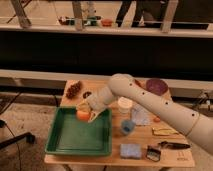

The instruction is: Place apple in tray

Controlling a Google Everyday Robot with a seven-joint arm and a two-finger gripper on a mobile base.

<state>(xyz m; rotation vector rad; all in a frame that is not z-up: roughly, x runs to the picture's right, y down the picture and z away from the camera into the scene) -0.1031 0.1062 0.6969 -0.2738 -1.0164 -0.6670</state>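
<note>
The apple (82, 114) is small, round and yellow-orange. My gripper (84, 112) is opening around it over the far right part of the green tray (65, 142), just above its floor. The tray is large and rectangular with raised sides, and lies on the left half of the wooden table (170, 157). My white arm (150, 100) reaches in from the right across the table's middle.
A dark red grape bunch (74, 90) lies behind the tray. A purple bowl (156, 85) stands at the back right. A white cup (124, 105), a blue cup (128, 126), a blue sponge (130, 150), a clear bag (141, 116) and dark tools (172, 145) lie to the tray's right.
</note>
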